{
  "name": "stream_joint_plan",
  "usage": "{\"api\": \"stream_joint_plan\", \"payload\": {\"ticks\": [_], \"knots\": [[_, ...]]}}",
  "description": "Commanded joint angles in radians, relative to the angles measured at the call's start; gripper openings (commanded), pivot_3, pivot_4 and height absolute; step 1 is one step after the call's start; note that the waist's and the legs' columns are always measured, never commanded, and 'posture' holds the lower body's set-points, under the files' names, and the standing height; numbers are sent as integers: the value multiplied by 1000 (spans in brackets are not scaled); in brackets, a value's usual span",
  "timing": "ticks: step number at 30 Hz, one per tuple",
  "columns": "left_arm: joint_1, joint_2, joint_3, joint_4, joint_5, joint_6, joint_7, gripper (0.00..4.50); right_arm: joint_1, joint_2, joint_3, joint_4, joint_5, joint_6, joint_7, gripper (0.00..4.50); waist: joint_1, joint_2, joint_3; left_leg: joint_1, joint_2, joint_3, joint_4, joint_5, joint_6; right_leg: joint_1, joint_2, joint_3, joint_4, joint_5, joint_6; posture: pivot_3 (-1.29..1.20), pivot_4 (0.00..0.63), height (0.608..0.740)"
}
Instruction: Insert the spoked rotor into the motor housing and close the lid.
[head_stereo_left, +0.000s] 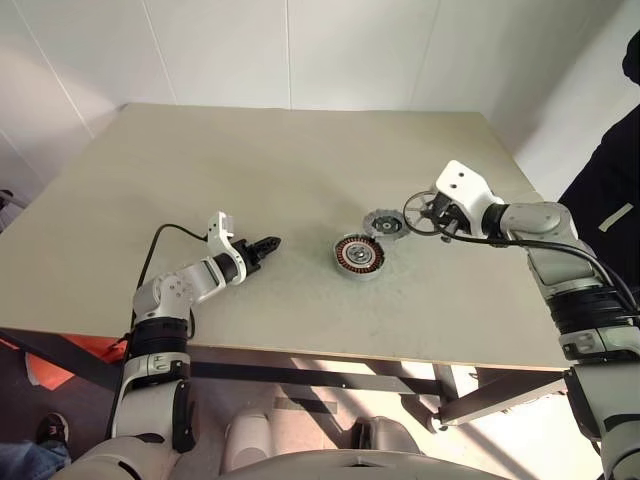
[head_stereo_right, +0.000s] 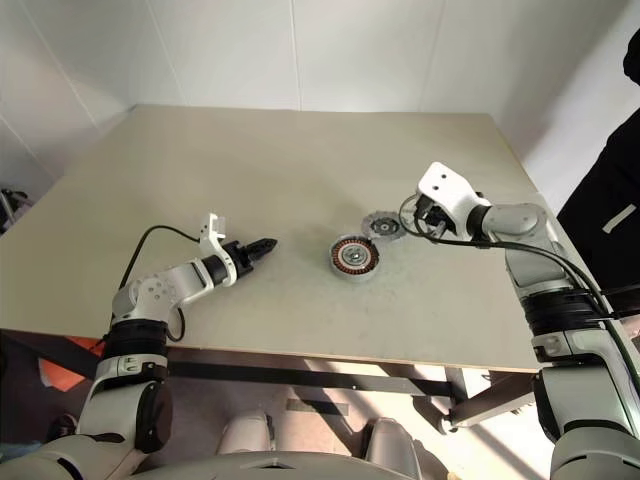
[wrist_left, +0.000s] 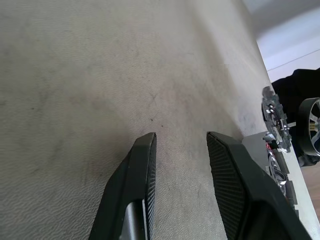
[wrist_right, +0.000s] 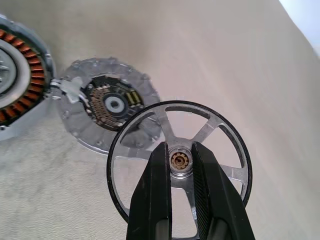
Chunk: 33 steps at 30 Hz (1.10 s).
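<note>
Beige table (head_stereo_left: 300, 160), matte, against white walls; a person in dark clothing stands at its far right edge.

Nearest me, on my left: left gripper (head_stereo_left: 268, 243) hovers low over bare tabletop, jaws parted, nothing between them. It points toward the housing but sits well apart from it.

Centre: housing (head_stereo_left: 357, 256) lies flat on the table, open face up, copper coil ring visible around a dark centre. Its axis stands vertical. Nothing is in it.

Just beyond it, toward my right: lid (head_stereo_left: 384, 223) lies flat, touching or almost touching the housing's rim. In the right wrist view its inner side faces up, with dark parts and a pale centre visible.

Right: right gripper (wrist_right: 181, 162) holds the rotor (wrist_right: 180, 160) clear of the table, above and just to the right of the lid. Fingers (wrist_right: 155, 190) are pressed in on the central hub, one each side. The rotor's black rim and silver spokes are partly hidden by the gripper. In the head views the ring is only partly tilted, its broad face turned up toward me.

Step in hand, as I judge it: rotor is picked up, insertion not yet done.

Next move calls for: set the rotor down on the table beside the lid and let go. After that, carry it over the housing, turn the wrist until the rotor's axis stands vertical and lines up with the housing's centre, then lower it straight. Lid comes after.
</note>
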<state>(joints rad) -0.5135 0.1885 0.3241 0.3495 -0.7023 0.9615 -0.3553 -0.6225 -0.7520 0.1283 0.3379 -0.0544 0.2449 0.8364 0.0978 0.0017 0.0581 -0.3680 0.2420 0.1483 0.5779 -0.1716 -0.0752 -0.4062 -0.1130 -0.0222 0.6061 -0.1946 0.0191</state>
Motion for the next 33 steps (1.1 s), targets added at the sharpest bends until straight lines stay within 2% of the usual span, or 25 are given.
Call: {"api": "stream_joint_plan", "payload": {"ticks": [1,9,18,20,21,24,29,33], "knots": [[-21,-2,-1,-12,-2,-16,-14,1726,-44,-24,-26,40,-37,-11,-47,276,-1,0,0,0,0,0,0,0,0,0,0,0,0,0,0,0,0,740],[-14,1,5,-19,-2,-17,-14,1726,-33,-14,5,104,-94,-22,-56,276,-1,1,0,0,0,0,0,0,0,0,0,0,0,0,0,0,0,740],[-7,7,6,-21,1,-15,-13,1726,0,11,-2,35,-53,12,20,276,-2,1,0,0,0,0,0,0,0,0,0,0,0,0,0,0,0,740],[-8,7,6,-18,1,-16,-13,1726,9,15,-1,31,-53,17,24,1041,-1,1,0,0,0,0,0,0,0,0,0,0,0,0,0,0,0,740],[-9,7,7,-18,1,-16,-13,1726,10,16,-1,29,-54,19,23,1261,-1,1,0,0,0,0,0,0,0,0,0,0,0,0,0,0,0,740],[-10,8,6,-14,2,-17,-14,1726,11,18,-5,19,-57,13,11,2288,-1,1,0,0,0,0,0,0,0,0,0,0,0,0,0,0,0,740],[-11,9,4,-11,4,-16,-16,1726,-10,9,-23,7,-64,13,-23,2288,-1,1,0,0,0,0,0,0,0,0,0,0,0,0,0,0,0,740],[-15,8,1,-7,6,-15,-17,1726,-38,32,-77,-63,11,32,-16,2288,-1,1,0,0,0,0,0,0,0,0,0,0,0,0,0,0,0,740]]}}
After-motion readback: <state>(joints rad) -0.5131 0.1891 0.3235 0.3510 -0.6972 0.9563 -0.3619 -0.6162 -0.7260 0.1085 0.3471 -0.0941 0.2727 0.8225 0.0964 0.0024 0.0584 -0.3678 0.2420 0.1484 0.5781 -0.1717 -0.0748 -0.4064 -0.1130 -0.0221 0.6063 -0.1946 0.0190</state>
